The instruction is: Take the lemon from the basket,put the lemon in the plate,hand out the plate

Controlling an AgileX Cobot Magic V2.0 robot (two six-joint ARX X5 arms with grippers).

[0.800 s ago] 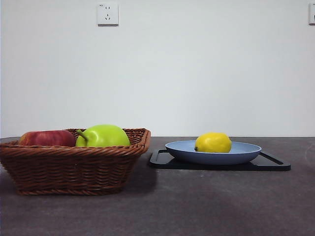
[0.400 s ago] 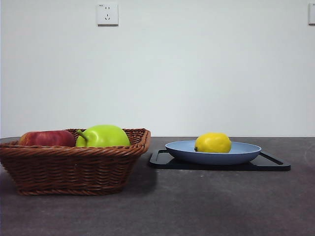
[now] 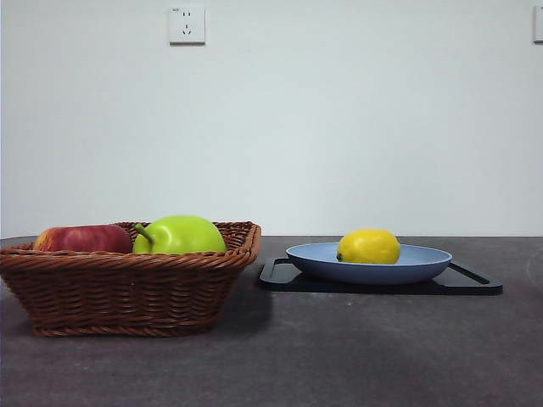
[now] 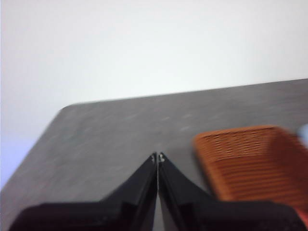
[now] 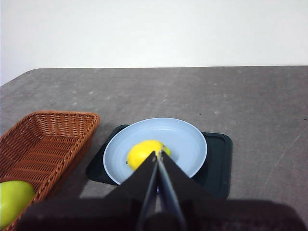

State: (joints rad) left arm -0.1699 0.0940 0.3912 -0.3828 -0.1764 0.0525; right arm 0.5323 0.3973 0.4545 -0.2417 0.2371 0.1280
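Against the frame a half-second back: no real change in front view. Lemon [image 3: 368, 246] sits in the plate [image 3: 424, 264] as before; basket [image 3: 127, 288] in the same spot. Neither of my arms shows there.

Left pincer [image 4: 158, 157]: jaws pressed together, tips meeting, nothing between them. It hangs above bare bench [image 4: 106, 139], the basket [image 4: 250, 163] just off to one side. View is blurred.

Right pincer [image 5: 157, 155]: jaws pressed together too, holding nothing. It is held back short of the plate [image 5: 183, 137], tips lined up with the lemon [image 5: 142, 153], not touching it.

Plate rests on a flat black tray [image 3: 475, 286] on the dark grey bench [image 3: 339, 356]. Basket stands beside the tray, apart from it. Inside the basket: a green fruit [image 3: 180, 235] with stem, and a red apple [image 3: 81, 238] next to it.
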